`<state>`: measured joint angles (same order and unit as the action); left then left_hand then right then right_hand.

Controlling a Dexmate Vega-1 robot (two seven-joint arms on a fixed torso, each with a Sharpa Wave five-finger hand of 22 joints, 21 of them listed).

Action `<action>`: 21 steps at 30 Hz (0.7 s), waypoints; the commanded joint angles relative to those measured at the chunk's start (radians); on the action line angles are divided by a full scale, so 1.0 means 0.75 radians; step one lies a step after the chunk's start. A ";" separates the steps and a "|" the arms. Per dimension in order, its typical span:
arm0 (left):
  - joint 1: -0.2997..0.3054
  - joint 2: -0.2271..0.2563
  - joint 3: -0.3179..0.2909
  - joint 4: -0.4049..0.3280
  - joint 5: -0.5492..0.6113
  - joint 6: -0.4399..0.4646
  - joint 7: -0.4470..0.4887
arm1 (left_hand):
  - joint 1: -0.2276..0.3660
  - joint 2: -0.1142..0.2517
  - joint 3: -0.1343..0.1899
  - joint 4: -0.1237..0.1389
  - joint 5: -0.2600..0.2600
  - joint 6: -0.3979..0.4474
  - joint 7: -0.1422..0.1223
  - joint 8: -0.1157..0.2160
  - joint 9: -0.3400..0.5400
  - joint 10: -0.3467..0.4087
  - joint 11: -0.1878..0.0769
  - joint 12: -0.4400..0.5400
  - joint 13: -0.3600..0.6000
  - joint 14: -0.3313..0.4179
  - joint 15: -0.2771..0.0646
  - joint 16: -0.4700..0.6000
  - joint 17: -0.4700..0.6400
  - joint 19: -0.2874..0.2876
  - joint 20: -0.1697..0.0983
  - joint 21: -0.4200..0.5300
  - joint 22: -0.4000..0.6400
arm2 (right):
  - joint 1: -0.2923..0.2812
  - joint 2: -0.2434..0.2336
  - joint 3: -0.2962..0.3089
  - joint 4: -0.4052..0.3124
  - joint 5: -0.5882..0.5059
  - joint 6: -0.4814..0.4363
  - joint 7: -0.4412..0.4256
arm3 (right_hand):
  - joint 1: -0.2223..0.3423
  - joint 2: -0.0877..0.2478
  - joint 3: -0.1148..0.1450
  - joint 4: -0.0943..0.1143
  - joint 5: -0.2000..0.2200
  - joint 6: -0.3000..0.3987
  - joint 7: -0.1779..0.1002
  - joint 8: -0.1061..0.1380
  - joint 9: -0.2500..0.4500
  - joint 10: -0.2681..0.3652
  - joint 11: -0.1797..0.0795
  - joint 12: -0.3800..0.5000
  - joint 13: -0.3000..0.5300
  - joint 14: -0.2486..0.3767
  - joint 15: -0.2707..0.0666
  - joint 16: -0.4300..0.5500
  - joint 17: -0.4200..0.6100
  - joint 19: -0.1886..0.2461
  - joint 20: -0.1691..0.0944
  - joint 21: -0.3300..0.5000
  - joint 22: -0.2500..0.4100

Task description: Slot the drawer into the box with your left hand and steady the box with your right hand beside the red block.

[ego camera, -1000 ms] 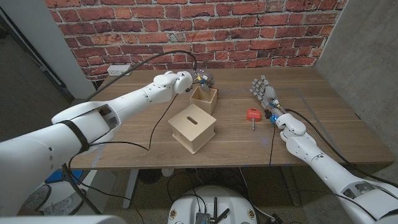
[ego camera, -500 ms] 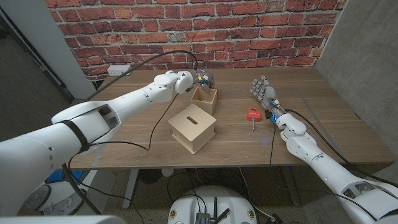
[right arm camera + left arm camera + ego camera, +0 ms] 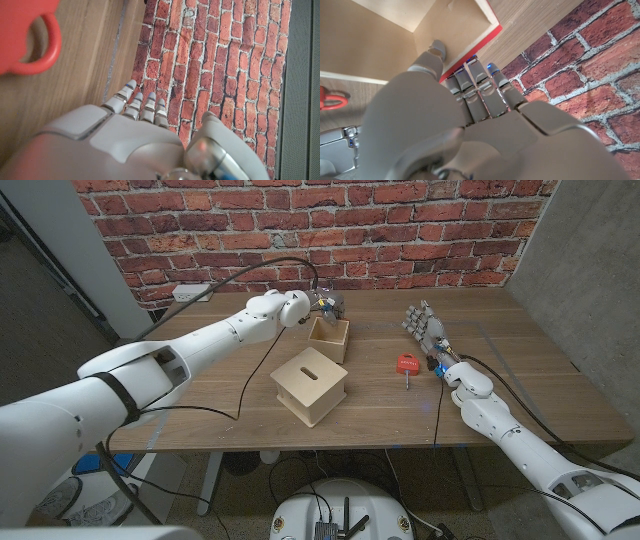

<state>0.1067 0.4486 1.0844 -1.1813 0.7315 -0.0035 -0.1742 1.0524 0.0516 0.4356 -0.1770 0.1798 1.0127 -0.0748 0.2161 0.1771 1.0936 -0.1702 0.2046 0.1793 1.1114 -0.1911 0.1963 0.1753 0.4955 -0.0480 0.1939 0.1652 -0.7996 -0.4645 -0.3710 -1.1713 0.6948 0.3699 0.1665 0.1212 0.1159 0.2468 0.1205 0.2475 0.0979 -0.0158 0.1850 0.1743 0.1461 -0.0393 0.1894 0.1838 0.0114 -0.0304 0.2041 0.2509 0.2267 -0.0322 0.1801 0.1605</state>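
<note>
the box (image 3: 311, 384) sits nearest on the counter (image 3: 200, 395). beyond it the red block (image 3: 407, 364) lies just beside the right hand (image 3: 426, 333), fingers apart, holding nothing. farthest, the left hand (image 3: 322, 306) grips the drawer (image 3: 328, 338) by its far rim.

The robot's arms are smooth, white and round. A black cable (image 3: 243, 385) runs along the left arm. The left hand (image 3: 326, 306) and the right hand (image 3: 425, 326) are grey metal with small blue lights.
</note>
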 commanded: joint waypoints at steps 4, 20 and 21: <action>-0.019 -0.011 -0.019 0.020 -0.006 -0.037 0.024 | 0.057 0.032 0.002 -0.002 0.011 0.026 0.007 0.004 0.014 0.063 -0.046 0.001 0.005 0.023 -0.071 0.005 0.005 0.002 -0.208 -0.007 0.005 | -0.018 -0.012 0.003 -0.030 -0.007 0.007 -0.012 | -0.013 0.027 0.016 0.001 -0.004 0.012 0.007 0.006 0.003 0.002 0.000 0.001 0.002 0.006 -0.006 0.012 0.002 -0.001 0.007 0.008 0.008; -0.033 -0.014 -0.034 0.052 -0.059 -0.104 0.019 | 0.067 0.029 -0.005 -0.002 0.011 0.030 0.006 0.001 0.016 0.068 -0.046 -0.004 0.006 0.030 -0.071 0.004 0.006 -0.009 -0.208 -0.011 0.004 | -0.084 -0.099 -0.002 -0.200 -0.108 -0.004 -0.113 | -0.013 0.025 0.023 -0.002 -0.005 0.012 0.004 0.005 0.003 0.002 0.002 0.001 0.002 0.006 -0.009 0.012 -0.001 -0.002 0.005 0.008 0.008; -0.030 -0.014 -0.037 0.049 -0.061 -0.099 0.020 | 0.067 0.028 -0.005 -0.002 0.011 0.030 0.007 0.001 0.017 0.068 -0.046 -0.004 0.006 0.031 -0.071 0.004 0.006 -0.010 -0.207 -0.011 0.004 | -0.093 -0.110 -0.003 -0.221 -0.120 -0.011 -0.126 | -0.013 0.025 0.023 -0.003 -0.005 0.011 0.005 0.005 0.003 0.002 0.002 0.001 0.002 0.006 -0.009 0.012 -0.001 -0.001 0.004 0.008 0.008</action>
<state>0.0865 0.4387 1.0675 -1.1539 0.7104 -0.0549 -0.1591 1.0669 0.0371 0.4342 -0.1783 0.1817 1.0231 -0.0742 0.2157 0.1776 1.1023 -0.1687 0.2009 0.1794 1.1114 -0.1912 0.1953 0.1740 0.4917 -0.0443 0.1860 0.1651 -0.8324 -0.4980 -0.3690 -1.2435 0.6605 0.3728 0.1269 0.1212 0.1159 0.2551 0.1211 0.2436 0.0979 -0.0158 0.1850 0.1743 0.1461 -0.0393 0.1894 0.1836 0.0114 -0.0304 0.2041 0.2510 0.2267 -0.0322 0.1801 0.1606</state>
